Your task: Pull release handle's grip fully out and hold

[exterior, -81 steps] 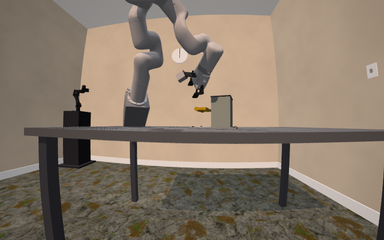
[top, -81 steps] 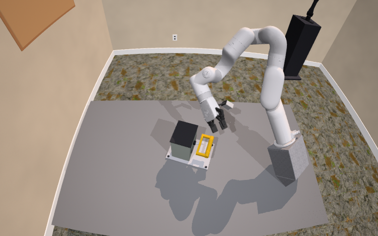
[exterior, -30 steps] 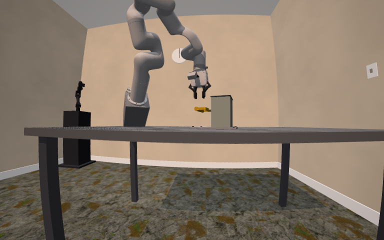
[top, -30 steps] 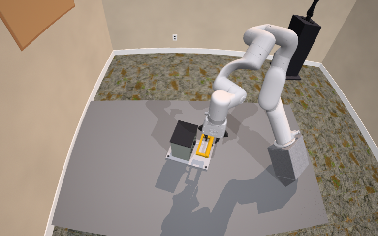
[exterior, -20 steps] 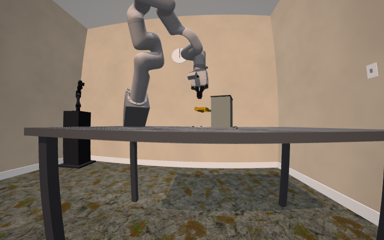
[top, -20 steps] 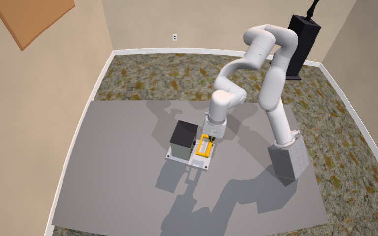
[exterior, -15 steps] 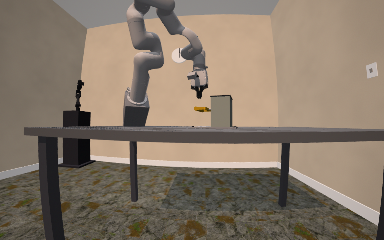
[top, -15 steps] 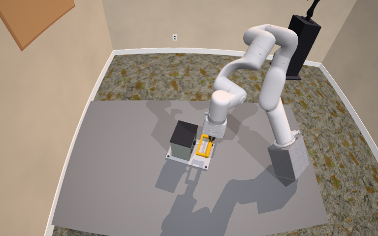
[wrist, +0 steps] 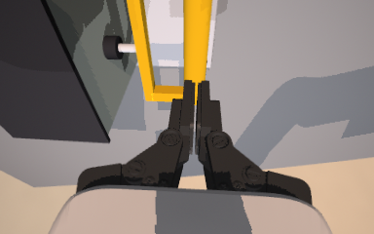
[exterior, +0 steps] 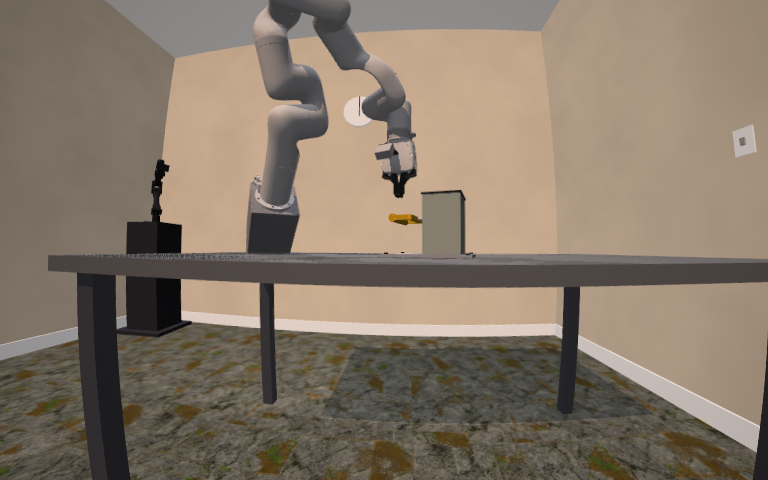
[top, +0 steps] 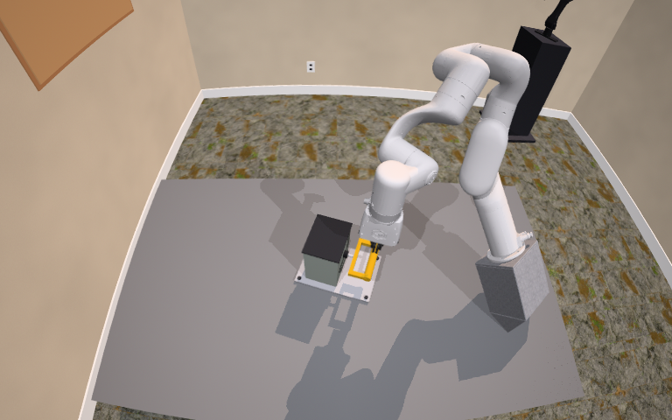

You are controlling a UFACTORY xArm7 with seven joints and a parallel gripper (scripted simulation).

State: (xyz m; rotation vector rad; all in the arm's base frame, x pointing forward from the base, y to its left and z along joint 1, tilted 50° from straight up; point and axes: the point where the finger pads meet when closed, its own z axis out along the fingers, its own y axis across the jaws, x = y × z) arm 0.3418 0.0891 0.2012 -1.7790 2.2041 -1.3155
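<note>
Tan walls close in a grey worktop (top: 198, 306), where the release handle's grip (top: 362, 259), a yellow loop, juts from its dark-topped housing (top: 325, 249), apparently not yet pulled out. Above its outer bar hangs the gripper (exterior: 398, 192), fingers clenched on nothing (clear of the bar). The reach is still in hand; next, I judge, it must reopen, descend astride the bar, then clamp.

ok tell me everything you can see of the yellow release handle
The release handle is a glossy yellow rectangular loop: a round level bar joined by flat side arms, riding on a single pale rod from the grey housing, above a white base plate. It sits level, clear of the table. The hand hangs shut above it, holding nothing.
</note>
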